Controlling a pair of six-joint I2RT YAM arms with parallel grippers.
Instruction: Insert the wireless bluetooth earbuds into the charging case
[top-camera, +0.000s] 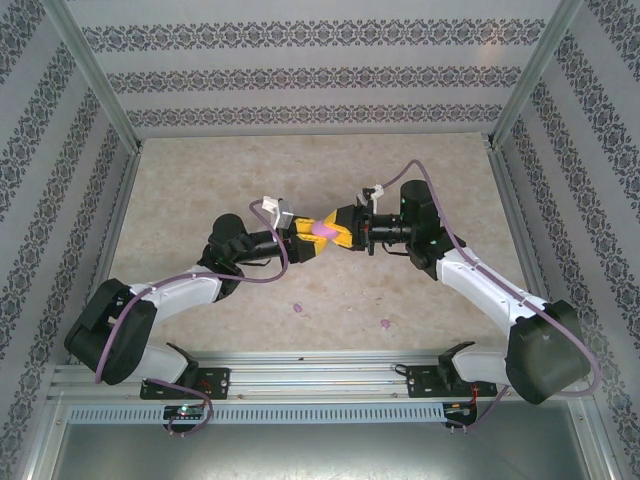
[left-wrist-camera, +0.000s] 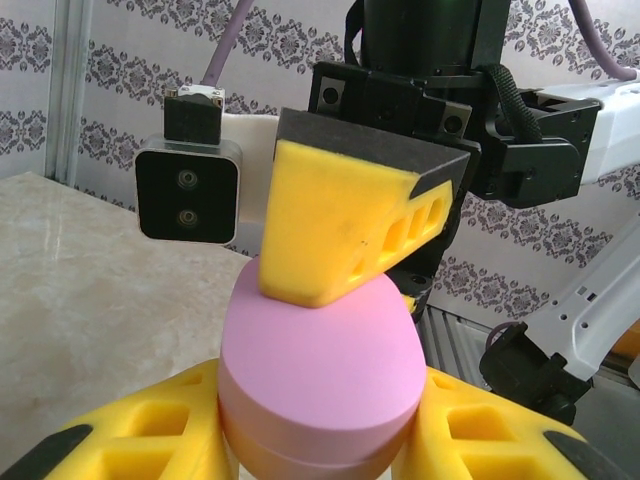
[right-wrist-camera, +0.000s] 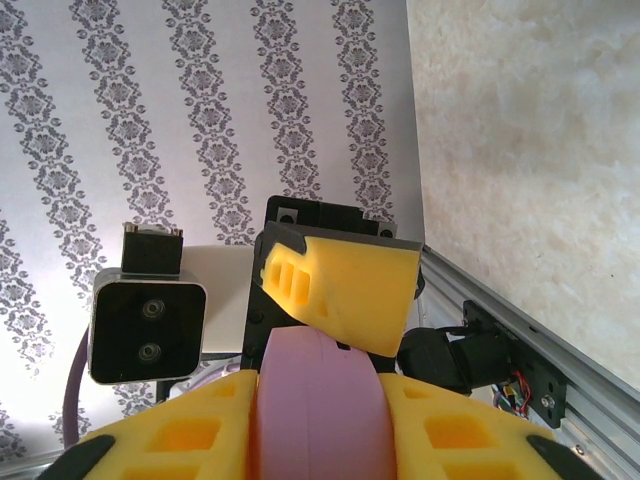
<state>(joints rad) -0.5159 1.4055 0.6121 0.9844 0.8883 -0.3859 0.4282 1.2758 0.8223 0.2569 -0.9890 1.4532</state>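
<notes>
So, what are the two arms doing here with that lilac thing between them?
Both arms hold one lilac pebble-shaped plastic case in the air above the beige marbled table. The left gripper has its yellow fingers on two sides of it, and the right gripper clamps it from the opposite end. The case appears closed. Two tiny lilac plastic earbuds lie on the table near the arm bases, not yet in the case.

One purple case (top-camera: 322, 230) is being pinched between two end effectors, the left end effector (top-camera: 312, 240) and the right end effector (top-camera: 336, 229). Two lilac earbuds are lying on the tabletop (top-camera: 250, 180): the left earbud (top-camera: 296, 307) and the right earbud (top-camera: 386, 323).
</notes>
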